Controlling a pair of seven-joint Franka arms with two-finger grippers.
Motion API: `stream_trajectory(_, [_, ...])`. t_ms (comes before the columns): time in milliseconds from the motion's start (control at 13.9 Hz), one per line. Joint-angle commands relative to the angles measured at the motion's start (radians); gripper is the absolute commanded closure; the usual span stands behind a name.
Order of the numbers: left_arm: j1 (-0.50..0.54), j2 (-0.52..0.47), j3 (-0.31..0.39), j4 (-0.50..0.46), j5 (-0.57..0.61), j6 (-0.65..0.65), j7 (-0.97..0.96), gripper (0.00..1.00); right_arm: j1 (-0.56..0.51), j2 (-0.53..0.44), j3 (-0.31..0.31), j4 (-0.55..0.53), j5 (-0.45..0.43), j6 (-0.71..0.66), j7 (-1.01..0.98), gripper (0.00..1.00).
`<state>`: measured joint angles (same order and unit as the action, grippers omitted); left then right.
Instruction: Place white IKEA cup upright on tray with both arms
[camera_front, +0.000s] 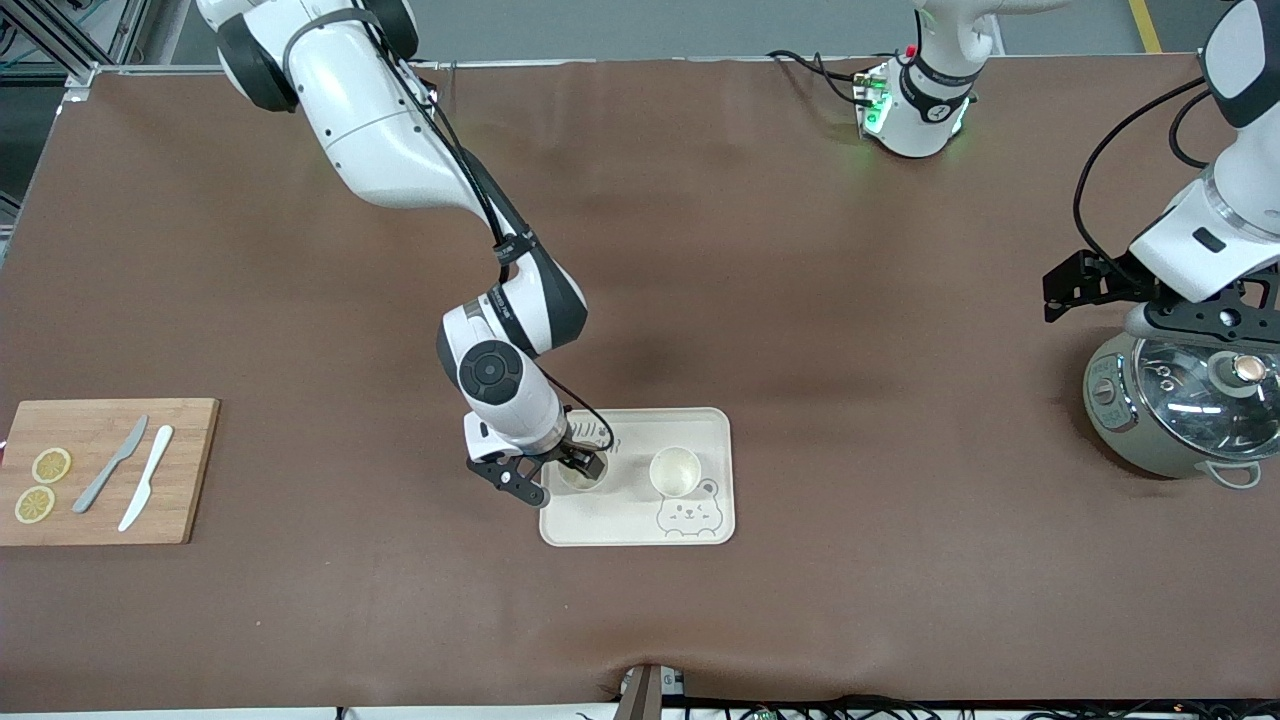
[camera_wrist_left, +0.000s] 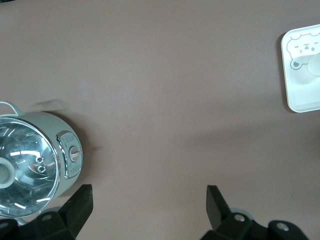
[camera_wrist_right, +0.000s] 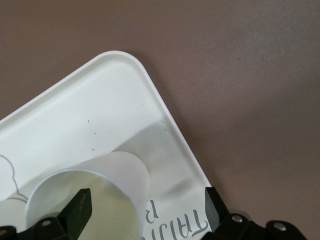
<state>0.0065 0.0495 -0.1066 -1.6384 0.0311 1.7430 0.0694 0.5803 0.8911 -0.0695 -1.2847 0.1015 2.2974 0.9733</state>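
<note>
The cream-white tray (camera_front: 620, 520) with grey lettering and a bear face lies mid-table. Two white cups stand upright on it. One cup (camera_front: 675, 470) stands free next to the bear drawing. The other cup (camera_front: 585, 478) stands at the tray's end toward the right arm, under my right gripper (camera_front: 575, 470). In the right wrist view that gripper (camera_wrist_right: 145, 210) is open: one finger is inside the cup (camera_wrist_right: 120, 175), the other at the tray's edge beside the lettering. My left gripper (camera_front: 1062, 290) waits open and empty beside the pot; the left wrist view (camera_wrist_left: 149, 205) shows bare table between its fingers.
A grey-green cooker pot (camera_front: 1170, 420) with a glass lid stands at the left arm's end, also in the left wrist view (camera_wrist_left: 30, 165). A wooden cutting board (camera_front: 100, 500) with two lemon slices and two knives lies at the right arm's end.
</note>
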Motion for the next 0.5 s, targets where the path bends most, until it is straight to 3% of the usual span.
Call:
stream_trajectory(0, [0.007, 0.000, -0.010, 0.002, 0.020, -0.010, -0.019, 0.00, 0.012, 0.005, -0.009, 0.021, -0.043, -0.007, 0.019, 0.00])
stream_trajectory(431, [0.015, 0.000, -0.008, 0.021, 0.015, -0.010, -0.011, 0.00, 0.013, -0.079, -0.001, 0.013, -0.057, -0.122, 0.016, 0.00])
